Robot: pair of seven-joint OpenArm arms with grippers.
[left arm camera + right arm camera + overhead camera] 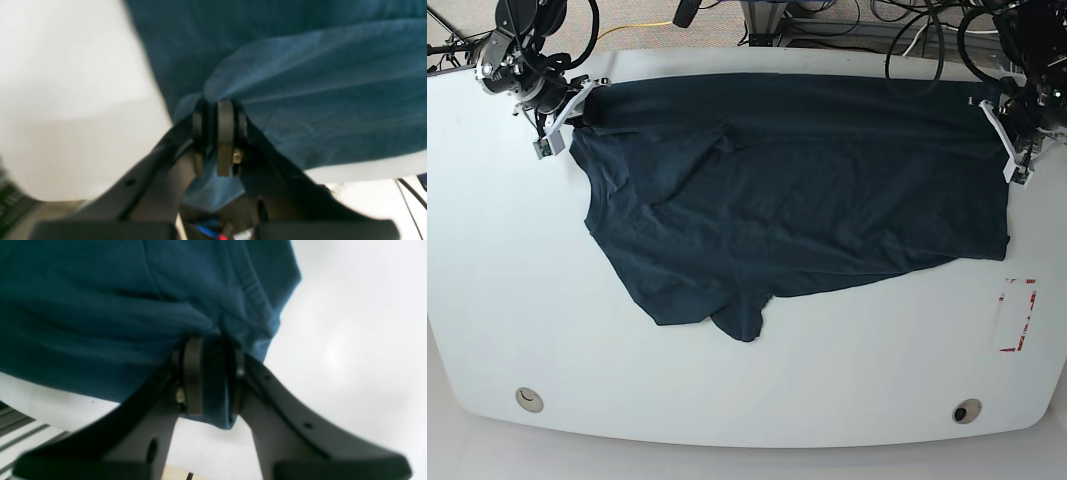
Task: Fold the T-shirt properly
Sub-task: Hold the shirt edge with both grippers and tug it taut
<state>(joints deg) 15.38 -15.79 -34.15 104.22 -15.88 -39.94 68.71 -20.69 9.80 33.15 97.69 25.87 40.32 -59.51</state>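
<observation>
In the left wrist view, the left gripper (218, 133) is closed on a bunched fold of the large dark navy-blue short-sleeved T-shirt of soft cloth (300, 83), with cloth pinched between the jaws and a small tuft poking out behind them. The pinch looks thin, close to the hem; if the arm pulls hard, the cloth could slip free and that corner would drop.

In the right wrist view, the right gripper (210, 373) is clamped on a thicker wad of the T-shirt (100, 306), near a stitched seam. It probably holds more than one layer, so a lift from here may drag hidden cloth along and spoil a clean fold line.

In the base view, the T-shirt (807, 190) lies spread across the far half of the white table (727, 400), its far edge along the table's far edge, and a sleeve and wrinkled cloth trailing towards the middle. The right gripper (562, 115) grips it near the far left corner, the left gripper (1012, 140) near the far right corner. The two are well apart; uneven motion between them could skew the garment or stretch it taut until one grip fails. The rumpled near side could also fold in crooked.
</observation>
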